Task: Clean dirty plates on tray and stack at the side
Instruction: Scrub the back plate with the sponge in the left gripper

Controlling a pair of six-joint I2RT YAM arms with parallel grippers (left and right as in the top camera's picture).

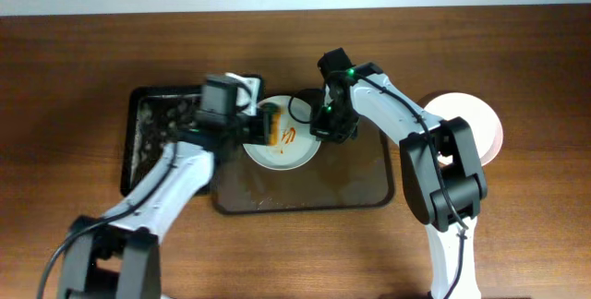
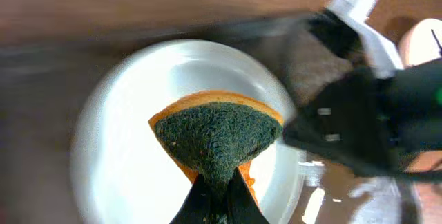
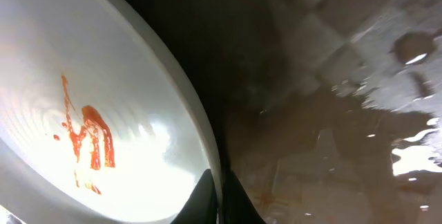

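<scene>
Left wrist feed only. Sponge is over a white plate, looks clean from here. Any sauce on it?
Observer: Yes. Right wrist shows a red-orange smear on the plate.
Operator: What's holding it?
Observer: The right gripper, shut on its rim, over the brown tray.
Operator: Any plates off the tray?
Observer: A second plate on the table, right of the tray, partly behind the right arm.

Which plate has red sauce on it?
The middle plate over the brown tray, pinched at its rim by the right tool, shows red streaks; the far-right plate on the table looks clean.
</scene>
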